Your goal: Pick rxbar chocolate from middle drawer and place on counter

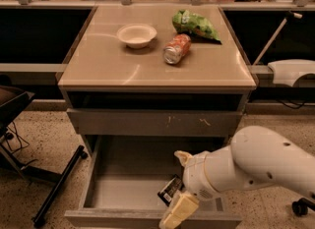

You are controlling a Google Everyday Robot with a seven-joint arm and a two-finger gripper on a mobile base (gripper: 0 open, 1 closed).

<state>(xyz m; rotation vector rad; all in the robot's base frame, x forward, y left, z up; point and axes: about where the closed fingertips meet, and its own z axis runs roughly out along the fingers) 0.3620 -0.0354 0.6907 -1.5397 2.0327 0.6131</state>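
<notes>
The rxbar chocolate (169,189), a small black glossy bar, lies on the bare grey floor of the open middle drawer (123,194), right of its centre. My gripper (179,186) reaches into the drawer from the right on a thick white arm. Its cream fingers (177,211) are spread apart, one behind the bar and one in front of it, near the drawer's front lip. The right end of the bar is hidden by the gripper. The tan counter (123,68) is above the drawers.
On the counter sit a white bowl (137,35), an orange soda can (177,48) on its side and a green chip bag (194,25). A closed grey drawer front with pale scratches (157,122) is above the open drawer. Black chair legs (56,188) stand at the left.
</notes>
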